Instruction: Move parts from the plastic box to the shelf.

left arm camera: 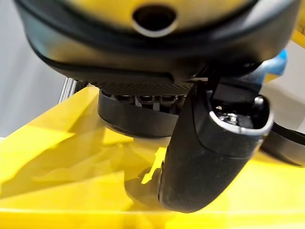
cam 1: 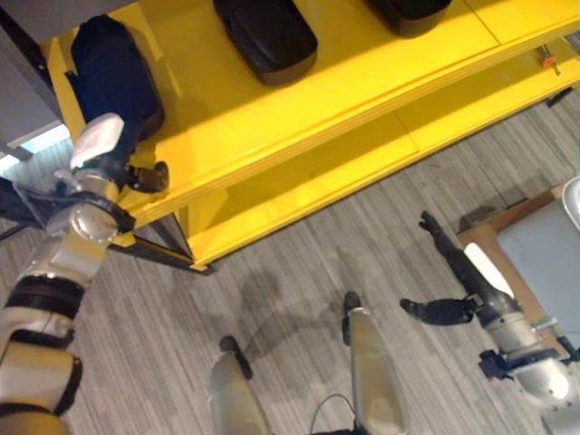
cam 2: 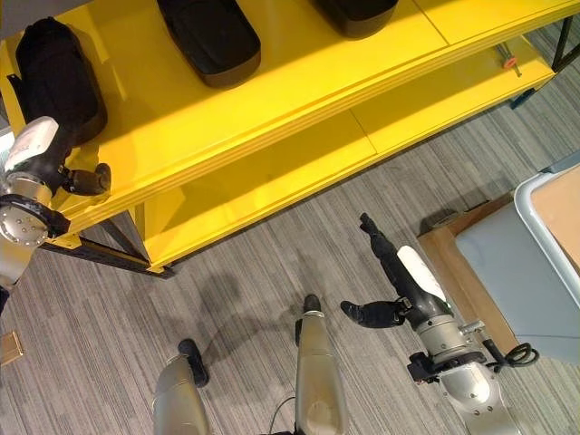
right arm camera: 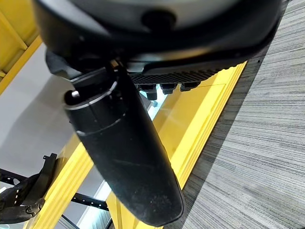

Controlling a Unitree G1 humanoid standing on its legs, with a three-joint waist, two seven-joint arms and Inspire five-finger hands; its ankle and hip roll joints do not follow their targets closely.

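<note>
Left hand (cam 2: pixel 36 149): raised at the near left corner of the shelf's upper board, its white-covered back upward, resting against the near end of the leftmost part. Its fingers are spread open and do not grip it; the thumb (left arm camera: pixel 209 148) sticks out over the yellow board in the left wrist view.
Leftmost part (cam 2: pixel 56 77): a long, rounded black piece lying flat on the upper board near its left end.
Shelf (cam 1: pixel 299 100): bright yellow, with an upper board and a lower board (cam 1: pixel 317 181) just above the floor, running diagonally across the head views.
Middle part (cam 1: pixel 265 36): a second black piece of the same kind, lying on the upper board, well apart from the first.
Third part (cam 1: pixel 410 13): another black piece further right on the upper board, cut off by the top edge.
Floor (cam 2: pixel 272 263): grey striped carpet in front of the shelf.
Right hand (cam 2: pixel 390 276): low over the carpet, well apart from the shelf, fingers stretched straight forward, thumb spread to the side, holding nothing.
Plastic box (cam 2: pixel 521 272): pale grey, at the right edge, sitting on a wooden platform (cam 2: pixel 458 281) just beside the right hand.
</note>
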